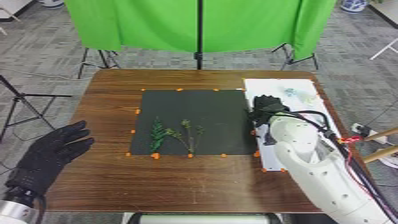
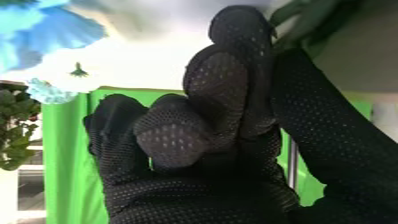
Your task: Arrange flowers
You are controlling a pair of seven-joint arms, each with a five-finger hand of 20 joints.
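Observation:
My right hand [image 1: 268,110] is over the boundary between the dark mat [image 1: 222,105] and the white board [image 1: 266,85] in the head view. In the right wrist view, the curled fingers and thumb of my right hand [image 2: 218,90] pinch a dark green leafy stem [image 2: 324,22]. Its lower part is hidden. Green sprigs, a fern-like one [image 1: 157,134] and a thinner one [image 1: 187,132], lie on the mat's lower left part. Pale blue flowers [image 1: 291,92] are on the white board. My left hand [image 1: 55,150] is open beside the table's left edge.
Blue petals [image 2: 58,37], a white flower [image 2: 82,79] and a leafy plant show near my right hand. Orange markers border the mat on the wooden table [image 1: 169,185]. A green cloth [image 1: 142,25] hangs behind the table, with stands around it.

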